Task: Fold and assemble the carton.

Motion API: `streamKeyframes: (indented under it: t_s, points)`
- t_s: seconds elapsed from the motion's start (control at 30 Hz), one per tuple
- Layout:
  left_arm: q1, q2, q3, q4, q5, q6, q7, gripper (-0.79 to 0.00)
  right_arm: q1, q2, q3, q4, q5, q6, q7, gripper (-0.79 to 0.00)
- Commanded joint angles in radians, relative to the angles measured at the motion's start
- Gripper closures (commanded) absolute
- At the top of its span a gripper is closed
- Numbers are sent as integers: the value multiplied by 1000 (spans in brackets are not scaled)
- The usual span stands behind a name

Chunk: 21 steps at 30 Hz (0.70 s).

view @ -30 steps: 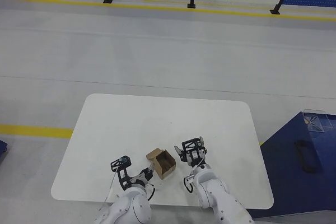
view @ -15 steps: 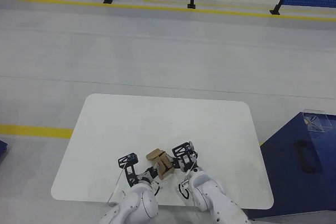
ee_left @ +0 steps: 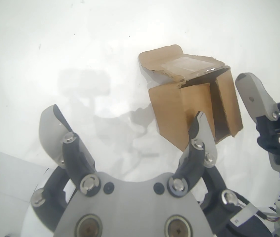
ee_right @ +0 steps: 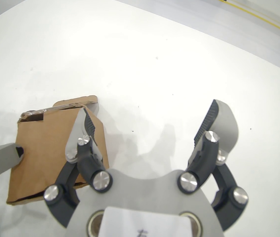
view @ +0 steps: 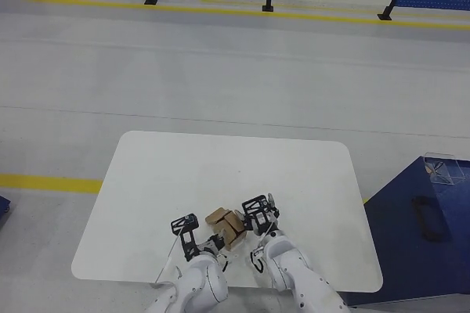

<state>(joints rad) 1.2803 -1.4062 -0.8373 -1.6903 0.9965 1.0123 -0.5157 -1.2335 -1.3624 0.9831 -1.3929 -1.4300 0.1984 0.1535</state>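
A small brown cardboard carton [view: 225,224] lies near the front edge of the white table [view: 219,164], with its flaps partly folded in and a strip of clear tape on one flap. My left gripper [ee_left: 127,127] is open. One of its fingers [ee_left: 201,129] rests against the carton [ee_left: 194,94] from the outside. My right gripper [ee_right: 150,122] is open too, and one finger [ee_right: 84,124] presses the carton's [ee_right: 46,144] opposite side. In the top view the carton sits between the left gripper [view: 197,236] and the right gripper [view: 257,213].
The table's surface stretches bare behind and to both sides of the carton. A dark blue box-like stand [view: 431,227] is off the table's right edge. Yellow floor lines [view: 39,183] run past the table.
Both grippers have closed in on the carton from either side. The carton, wide open a second ago, now looks narrower with its flaps pushed inward.
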Motion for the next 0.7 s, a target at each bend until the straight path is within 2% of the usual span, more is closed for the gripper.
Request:
streamKeyframes:
  t_s: [0.0, 0.13, 0.2, 0.3, 0.33, 0.4, 0.5, 0.57, 0.67]
  points:
    - [3, -10, 3, -11, -3, 0, 4, -785, 5, -4, -4, 1, 0, 8, -3, -785]
    - [52, -32, -34, -101, -41, 0, 139, -785, -14, -5, 16, -29, 24, 10, -47, -785]
    - [85, -38, -57, -153, -54, 0, 229, -785, -47, 3, 51, -66, 51, -29, -59, -785]
    - [146, -45, -90, -210, -119, -50, 339, -785, -111, 26, 129, -131, 69, -139, -41, -785]
    - [163, -47, -106, -221, -148, -77, 368, -785, -135, 35, 153, -153, 67, -204, -37, -785]
    - [191, -51, -131, -225, -193, -125, 425, -785, -180, 54, 213, -188, 95, -351, -22, -785]
    - [211, -56, -140, -216, -227, -173, 471, -785, -240, 76, 280, -221, 69, -462, -15, -785]
    - [215, -59, -134, -206, -232, -187, 483, -785, -260, 83, 298, -230, 48, -487, -2, -785]
    - [214, -64, -125, -200, -234, -199, 493, -785, -251, 81, 268, -207, -27, -423, 34, -785]
